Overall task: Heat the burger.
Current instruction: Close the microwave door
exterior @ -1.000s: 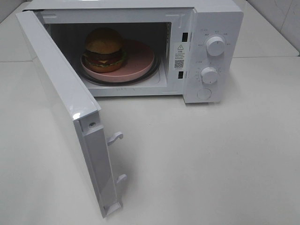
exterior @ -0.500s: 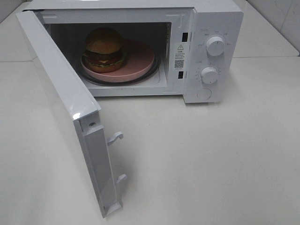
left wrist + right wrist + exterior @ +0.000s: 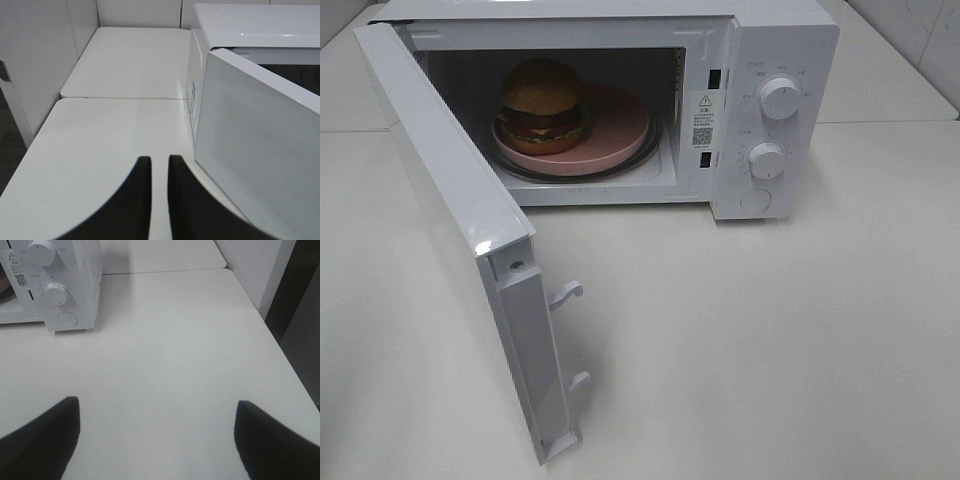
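Observation:
The burger (image 3: 543, 103) stands on a pink round plate (image 3: 615, 128) inside the white microwave (image 3: 780, 60), on the left part of the plate. The microwave door (image 3: 460, 220) is swung wide open toward the front left. Neither gripper shows in the exterior high view. In the left wrist view my left gripper (image 3: 156, 162) has its fingers nearly together and empty, hovering over the table to the left of the open door (image 3: 255, 150). In the right wrist view my right gripper (image 3: 157, 412) is wide open and empty above bare table, to the right of the microwave's control panel (image 3: 57, 290).
The microwave has two knobs (image 3: 779, 97) and a round button (image 3: 756, 200) on its right panel. Two latch hooks (image 3: 566, 293) stick out of the door's edge. The white table (image 3: 770, 340) ends at an edge on the right in the right wrist view (image 3: 270, 330).

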`<action>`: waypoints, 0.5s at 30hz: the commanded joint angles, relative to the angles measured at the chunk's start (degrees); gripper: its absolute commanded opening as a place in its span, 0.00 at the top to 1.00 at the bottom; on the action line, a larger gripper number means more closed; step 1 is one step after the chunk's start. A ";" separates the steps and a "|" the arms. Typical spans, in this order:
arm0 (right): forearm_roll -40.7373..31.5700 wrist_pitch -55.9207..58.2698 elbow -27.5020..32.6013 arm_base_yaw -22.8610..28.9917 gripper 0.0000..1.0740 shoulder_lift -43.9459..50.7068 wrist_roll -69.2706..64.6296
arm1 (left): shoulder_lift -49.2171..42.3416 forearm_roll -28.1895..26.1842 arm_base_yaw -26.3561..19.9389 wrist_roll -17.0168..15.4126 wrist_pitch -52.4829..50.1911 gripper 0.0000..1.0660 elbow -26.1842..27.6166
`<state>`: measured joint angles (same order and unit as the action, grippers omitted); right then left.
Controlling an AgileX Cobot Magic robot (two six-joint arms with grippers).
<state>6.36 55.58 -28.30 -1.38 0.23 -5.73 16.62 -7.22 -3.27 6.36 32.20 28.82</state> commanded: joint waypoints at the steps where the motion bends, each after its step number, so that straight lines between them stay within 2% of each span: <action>1: 0.06 -0.40 0.06 -0.40 0.29 2.01 0.34 | 2.58 -0.74 0.00 0.06 -10.49 1.00 -3.04; 5: 0.06 -0.40 0.06 -0.40 0.29 2.01 0.34 | 4.30 -0.97 0.00 0.06 -18.28 1.00 -6.13; 7: 0.06 -0.40 0.06 -0.40 0.29 2.01 0.34 | 7.10 -0.97 0.00 -0.06 -29.39 1.00 -10.20; 9: 0.06 -0.40 0.06 -0.40 0.29 2.01 0.34 | 8.08 -0.97 0.00 -0.06 -31.57 1.00 -11.00; 10: 0.06 -0.40 0.06 -0.40 0.29 2.01 0.34 | 10.14 -0.97 0.00 -0.06 -36.67 1.00 -12.78; 13: 0.06 -0.40 0.06 -0.40 0.29 2.01 0.34 | 11.06 -0.97 0.00 -0.06 -38.62 1.00 -13.41; 15: 0.06 -0.40 0.06 -0.40 0.29 2.01 0.34 | 15.81 -0.86 0.00 -0.40 -48.30 1.00 -16.16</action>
<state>6.36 55.58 -28.30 -1.38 0.23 -5.73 29.74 -7.51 -3.27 6.36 -8.25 14.27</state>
